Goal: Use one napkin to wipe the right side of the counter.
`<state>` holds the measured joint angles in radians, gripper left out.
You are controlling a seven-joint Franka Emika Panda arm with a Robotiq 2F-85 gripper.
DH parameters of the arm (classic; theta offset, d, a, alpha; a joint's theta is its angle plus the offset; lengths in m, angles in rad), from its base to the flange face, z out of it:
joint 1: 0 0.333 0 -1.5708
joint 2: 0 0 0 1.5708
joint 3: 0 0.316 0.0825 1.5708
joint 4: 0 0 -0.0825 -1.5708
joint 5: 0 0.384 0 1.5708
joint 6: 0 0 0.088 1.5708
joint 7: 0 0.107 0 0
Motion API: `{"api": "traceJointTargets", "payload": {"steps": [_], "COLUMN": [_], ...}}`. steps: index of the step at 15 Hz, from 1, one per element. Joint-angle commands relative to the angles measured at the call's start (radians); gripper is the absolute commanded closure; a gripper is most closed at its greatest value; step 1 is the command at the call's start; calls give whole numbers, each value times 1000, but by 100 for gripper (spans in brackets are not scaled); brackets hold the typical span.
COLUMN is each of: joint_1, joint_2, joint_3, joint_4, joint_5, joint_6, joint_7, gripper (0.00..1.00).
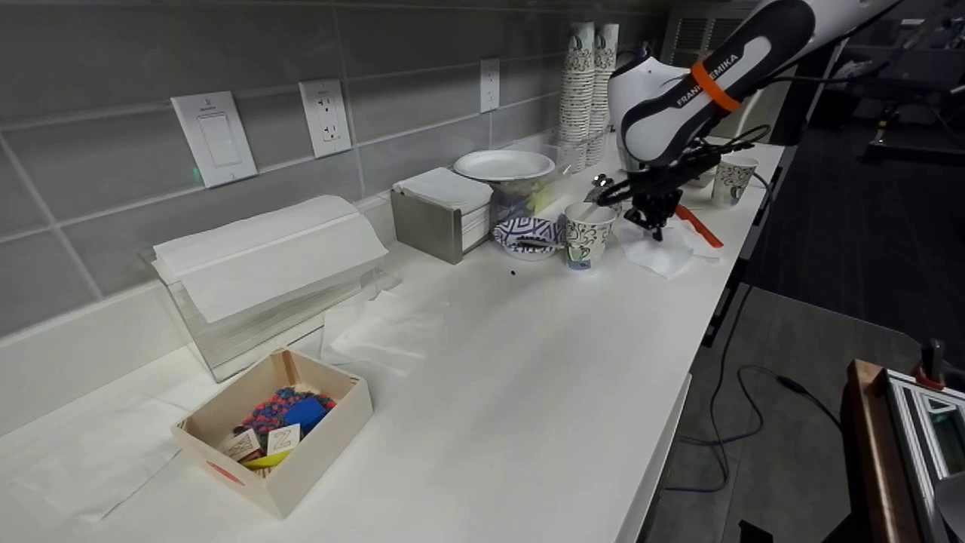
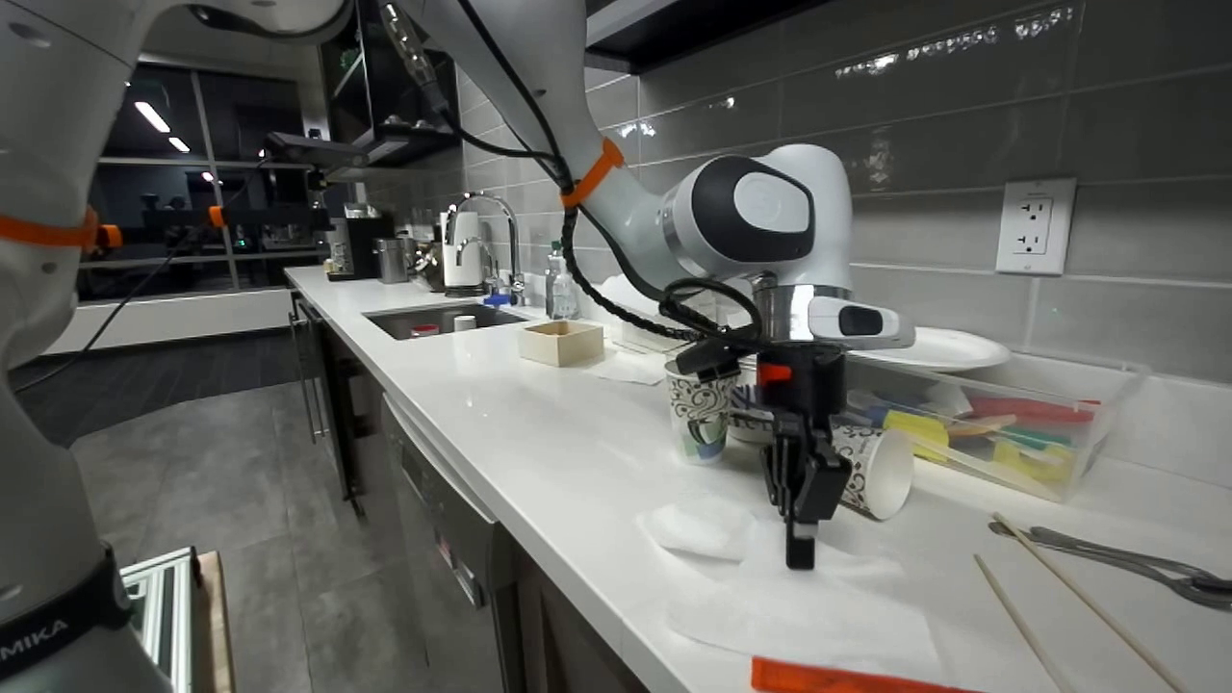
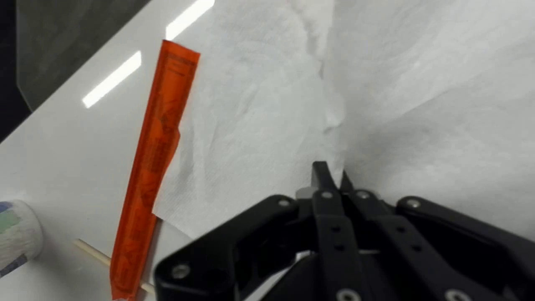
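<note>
While the napkin (image 3: 267, 125) lies rumpled on the counter (image 1: 528, 362), the narrow-set pincer (image 3: 335, 174) pinches it near 1 orange packet (image 3: 154, 159).

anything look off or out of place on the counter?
Yes: a patterned cup lies on its side, partly behind the gripper in an exterior view, unlike the upright cup nearby. Also a small dark speck on the white counter; can't tell what it is.
</note>
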<state>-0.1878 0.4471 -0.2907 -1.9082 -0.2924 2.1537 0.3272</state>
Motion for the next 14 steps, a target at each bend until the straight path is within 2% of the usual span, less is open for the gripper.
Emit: {"api": "traceJointTargets", "payload": {"steps": [1,4,6,10,14], "joint_1": [7,-4,-22,-43,-55], "joint_2": [95,130,130,90,50], "joint_3": [-49,-58,-32,13,36], "joint_4": [52,86,99,73,36], "joint_5": [-97,-78,-1,105,109], "joint_6": [-22,19,14,-19,-30], "joint_7": [40,123,119,14,-153], "gripper": [100,100,100,100,100]}}
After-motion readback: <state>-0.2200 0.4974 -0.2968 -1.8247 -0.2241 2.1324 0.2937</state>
